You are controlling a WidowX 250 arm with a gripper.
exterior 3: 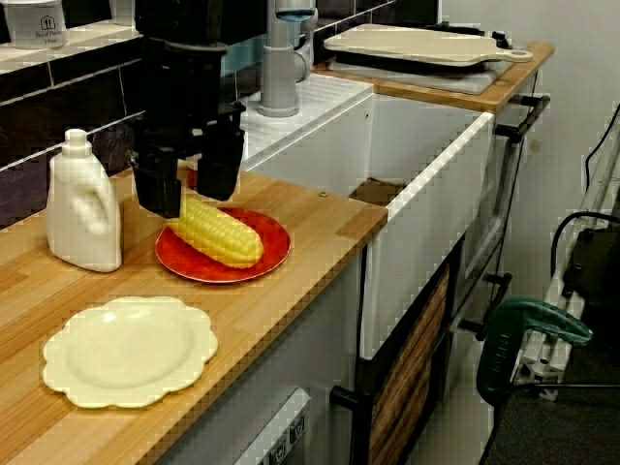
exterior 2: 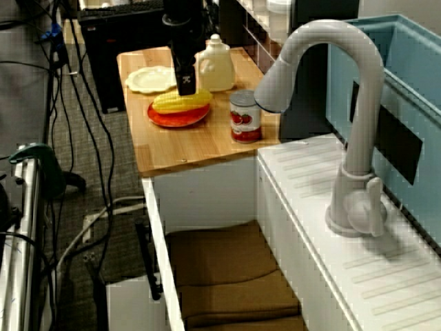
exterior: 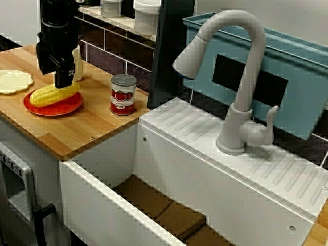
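- My fingers stand apart with one end of the corn between them; I cannot tell whether they press on it or only straddle it.
- My gripper points straight down over that end.
- The corn lies on its side on a red plate: yellow, kernelled, tapering.
- I judge it light, stiff and bumpy, apt to roll, and best taken across its thick middle.
- A white bottle stands just beside the plate, a cream plate near, a can opposite.

Black, boxy gripper; two blocky black fingers.
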